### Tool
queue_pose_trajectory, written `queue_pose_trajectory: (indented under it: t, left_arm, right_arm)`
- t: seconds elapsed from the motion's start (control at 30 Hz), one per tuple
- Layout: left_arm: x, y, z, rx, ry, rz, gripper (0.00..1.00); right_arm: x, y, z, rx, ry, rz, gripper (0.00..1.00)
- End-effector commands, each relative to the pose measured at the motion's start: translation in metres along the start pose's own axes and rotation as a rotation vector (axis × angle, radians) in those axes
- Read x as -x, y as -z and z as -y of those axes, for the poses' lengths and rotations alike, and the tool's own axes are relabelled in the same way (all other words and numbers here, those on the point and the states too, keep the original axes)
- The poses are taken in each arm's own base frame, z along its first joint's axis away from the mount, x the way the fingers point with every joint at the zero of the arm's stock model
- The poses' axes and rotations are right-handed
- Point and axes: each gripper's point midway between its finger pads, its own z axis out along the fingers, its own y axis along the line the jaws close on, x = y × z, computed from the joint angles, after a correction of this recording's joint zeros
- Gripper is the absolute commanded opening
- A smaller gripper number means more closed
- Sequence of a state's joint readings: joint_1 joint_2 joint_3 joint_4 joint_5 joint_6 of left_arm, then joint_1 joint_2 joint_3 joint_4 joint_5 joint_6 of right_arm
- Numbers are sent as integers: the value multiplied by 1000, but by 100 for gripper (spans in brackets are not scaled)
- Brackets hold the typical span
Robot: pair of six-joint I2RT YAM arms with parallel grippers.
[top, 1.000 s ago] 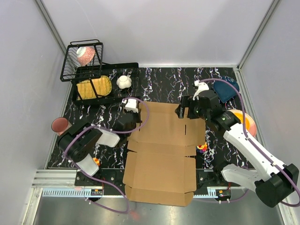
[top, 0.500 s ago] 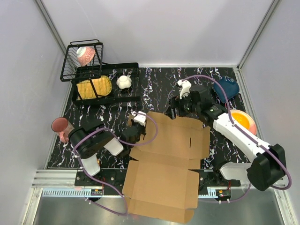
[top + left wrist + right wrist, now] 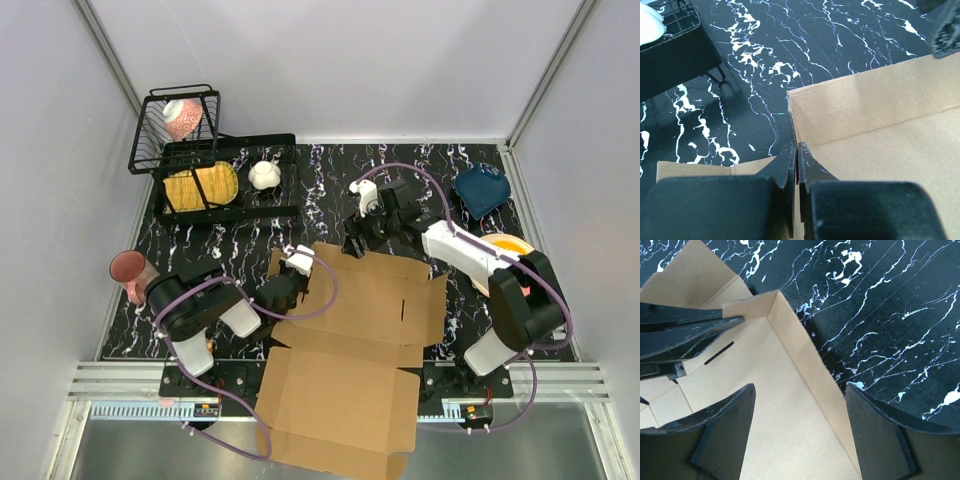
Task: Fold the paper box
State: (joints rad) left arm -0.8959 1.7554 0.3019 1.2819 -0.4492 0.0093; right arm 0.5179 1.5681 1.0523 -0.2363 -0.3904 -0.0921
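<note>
1. Now the paper box (image 3: 350,320) lies opened out near the middle of the black marbled table (image 3: 330,180), between the two arms. Its near panel reaches past the table's front edge, above the arm bases.
2. At the box's far left corner, the left hand (image 3: 796,148) is pinched tight on the upright edge of a raised flap, with no gap showing between its fingers.
3. At the far side, the right hand (image 3: 800,387) has its jaws spread wide astride the standing flap. One finger (image 3: 725,430) is over the inside of the box and the other is outside over the table. Whether either touches the cardboard I cannot tell.
4. Elsewhere, a black wire rack (image 3: 228,205) sits at the far left and a pink cup (image 3: 128,267) at the left edge. A blue bowl (image 3: 482,190) sits at the far right, well apart from the box.
</note>
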Motion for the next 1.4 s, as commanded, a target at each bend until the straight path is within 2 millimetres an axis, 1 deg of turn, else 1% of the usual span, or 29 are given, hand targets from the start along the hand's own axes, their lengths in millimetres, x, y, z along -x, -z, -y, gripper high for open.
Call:
queue_pose_trajectory:
  t: [0.0,0.07,0.1,0.13,0.17,0.2,0.3,0.43,0.57,0.63,0.67,0.7,0.8,0.83,0.87,0.93,0.97,1.07,1.13,1.27,1.3,1.37]
  left_arm:
    - [98,10,-6,15,126,367,0]
    - [99,11,-3,8,108,369,0]
    - [98,11,-2,4,102,366,0]
    - [98,11,1,-3,98,366,0]
    - [96,11,3,-5,91,362,0]
    - [97,11,6,-14,87,364,0]
    - [97,12,7,-12,65,365,0]
    - [99,13,5,-7,60,370,0]
    - [101,12,6,-3,67,373,0]
    - [101,12,5,-2,67,375,0]
    - [103,11,5,-2,70,377,0]
    - [103,12,6,-2,71,377,0]
    - [104,11,5,1,78,381,0]
    - [105,11,6,1,85,382,0]
    - [105,10,5,8,91,384,0]
    - [106,10,3,19,97,383,0]
    - [106,9,3,20,98,384,0]
    - [106,8,3,21,96,384,0]
    - [105,8,4,19,104,381,0]
    - [100,9,3,22,107,369,0]
    - [100,9,2,26,107,368,0]
    - [99,10,1,30,104,366,0]
  right_arm:
    - [20,-11,9,46,40,90,79]
    - [18,-18,12,56,40,76,79]
    - [22,-19,11,67,55,81,79]
    - [18,-25,12,78,52,66,79]
    - [21,-26,11,88,61,69,78]
    - [15,-33,11,109,56,48,78]
    - [6,-44,12,139,44,19,78]
    - [-5,-53,9,187,12,-11,76]
    - [-21,-61,11,185,-4,-54,73]
    - [-30,-63,12,176,-10,-73,69]
    - [-30,-63,12,174,-12,-70,67]
    - [-31,-64,12,174,-18,-73,61]
    - [-35,-67,12,166,-23,-86,49]
    - [-37,-68,10,169,-20,-93,42]
    - [-39,-69,8,168,-20,-99,40]
    - [-45,-72,4,172,-18,-118,40]
    - [-50,-73,-2,182,-15,-131,41]
    - [-59,-77,-10,196,-25,-147,49]
    - [-61,-78,-12,200,-23,-153,50]
    - [-58,-78,-8,169,-9,-153,40]
    - [-55,-77,-7,159,-2,-144,38]
    - [-52,-75,-3,134,11,-138,38]
